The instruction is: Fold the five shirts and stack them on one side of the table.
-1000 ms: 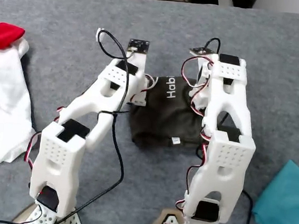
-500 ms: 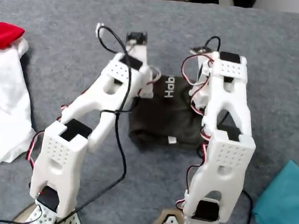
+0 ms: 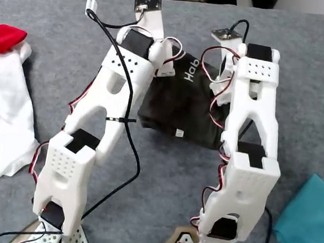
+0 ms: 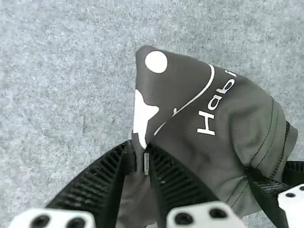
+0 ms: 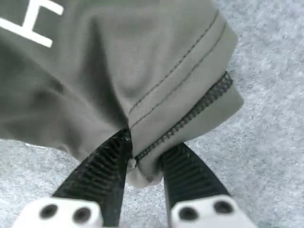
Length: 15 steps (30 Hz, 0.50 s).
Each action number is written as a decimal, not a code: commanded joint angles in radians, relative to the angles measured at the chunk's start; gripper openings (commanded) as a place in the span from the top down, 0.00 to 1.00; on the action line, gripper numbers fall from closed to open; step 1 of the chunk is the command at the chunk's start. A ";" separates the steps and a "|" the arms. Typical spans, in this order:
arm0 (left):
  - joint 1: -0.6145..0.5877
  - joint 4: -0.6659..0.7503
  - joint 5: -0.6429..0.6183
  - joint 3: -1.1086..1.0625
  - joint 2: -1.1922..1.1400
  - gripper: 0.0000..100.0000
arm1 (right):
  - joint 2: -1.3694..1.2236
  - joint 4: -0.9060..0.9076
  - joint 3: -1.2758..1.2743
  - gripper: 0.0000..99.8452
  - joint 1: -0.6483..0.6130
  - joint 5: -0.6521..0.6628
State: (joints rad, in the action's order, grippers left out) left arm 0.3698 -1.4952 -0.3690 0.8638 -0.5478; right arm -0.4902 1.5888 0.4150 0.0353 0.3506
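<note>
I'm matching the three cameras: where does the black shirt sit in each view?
High view: black shirt just above the picture's centre.
Left wrist view: its printed corner in the left gripper.
Right wrist view: its hemmed edge in the right gripper.
Shared landmark: its white lettering.

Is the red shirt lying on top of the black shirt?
No, the red shirt lies at the white shirt, well apart from the black shirt.
</note>
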 commanded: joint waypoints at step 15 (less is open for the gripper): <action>0.198 -0.002 -0.008 0.144 0.016 0.98 | 0.298 0.092 0.036 1.00 0.226 -0.002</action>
State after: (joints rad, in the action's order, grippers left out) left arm 0.5263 -1.4983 -0.3721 0.9099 -0.5478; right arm -0.3107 1.6548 0.4150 0.1964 0.3537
